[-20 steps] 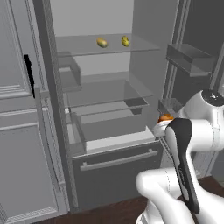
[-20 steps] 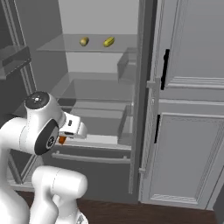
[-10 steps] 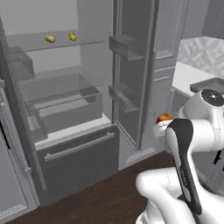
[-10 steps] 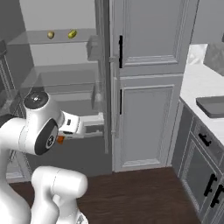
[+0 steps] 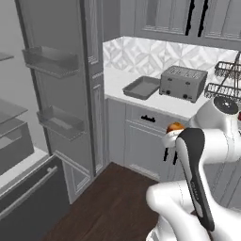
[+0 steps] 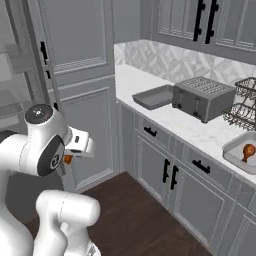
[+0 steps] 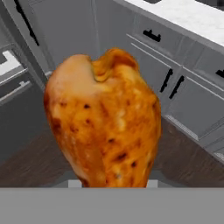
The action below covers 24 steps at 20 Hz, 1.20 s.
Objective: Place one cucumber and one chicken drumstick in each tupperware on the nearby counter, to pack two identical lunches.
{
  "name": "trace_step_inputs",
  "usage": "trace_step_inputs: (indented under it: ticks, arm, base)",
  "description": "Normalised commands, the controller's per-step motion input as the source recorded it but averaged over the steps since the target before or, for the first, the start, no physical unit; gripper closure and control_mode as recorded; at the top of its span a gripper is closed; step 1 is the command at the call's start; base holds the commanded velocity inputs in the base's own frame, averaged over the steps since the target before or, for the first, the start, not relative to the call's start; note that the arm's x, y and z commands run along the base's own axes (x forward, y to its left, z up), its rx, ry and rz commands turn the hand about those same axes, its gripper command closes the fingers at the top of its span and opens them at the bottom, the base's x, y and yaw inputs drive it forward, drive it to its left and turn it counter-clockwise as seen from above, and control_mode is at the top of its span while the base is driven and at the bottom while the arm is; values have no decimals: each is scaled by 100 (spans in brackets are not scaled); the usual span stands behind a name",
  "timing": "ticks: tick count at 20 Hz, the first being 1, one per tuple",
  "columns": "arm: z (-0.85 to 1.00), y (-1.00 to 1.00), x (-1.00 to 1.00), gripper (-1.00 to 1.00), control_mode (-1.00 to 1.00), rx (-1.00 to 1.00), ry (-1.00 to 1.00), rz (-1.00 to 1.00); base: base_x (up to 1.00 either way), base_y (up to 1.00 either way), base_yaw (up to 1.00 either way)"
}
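The gripper pinches a chicken drumstick, plump end out, above the floor.

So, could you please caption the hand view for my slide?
Glossy orange-brown chicken drumstick held in the shut pincer, with grey cabinet fronts beyond.

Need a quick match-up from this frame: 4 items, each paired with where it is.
Items:
1. held chicken drumstick
2. empty tupperware
3. toaster
4. second chicken drumstick

Places:
A. in the tray at the right edge of the counter
B. between tupperware and dish rack
C. in the shut tool
D. left of the toaster

Pairs: 1-C, 2-D, 3-B, 4-A
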Motion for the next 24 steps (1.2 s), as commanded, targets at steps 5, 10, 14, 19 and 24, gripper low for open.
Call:
trace_step_inputs:
  ticks: [5,10,14,19,24]
  arm:
    - [0,0,0,100,100,0,0,0]
    - [0,0,0,100,100,0,0,0]
    - [0,0,0,100,100,0,0,0]
    - [0,0,0,100,100,0,0,0]
    - [0,0,0,100,100,0,0,0]
  base:
    - [86,-12,-32]
    - [100,-3,16]
    - [100,-5,42]
    - [97,-22,25]
    - [77,-19,-5]
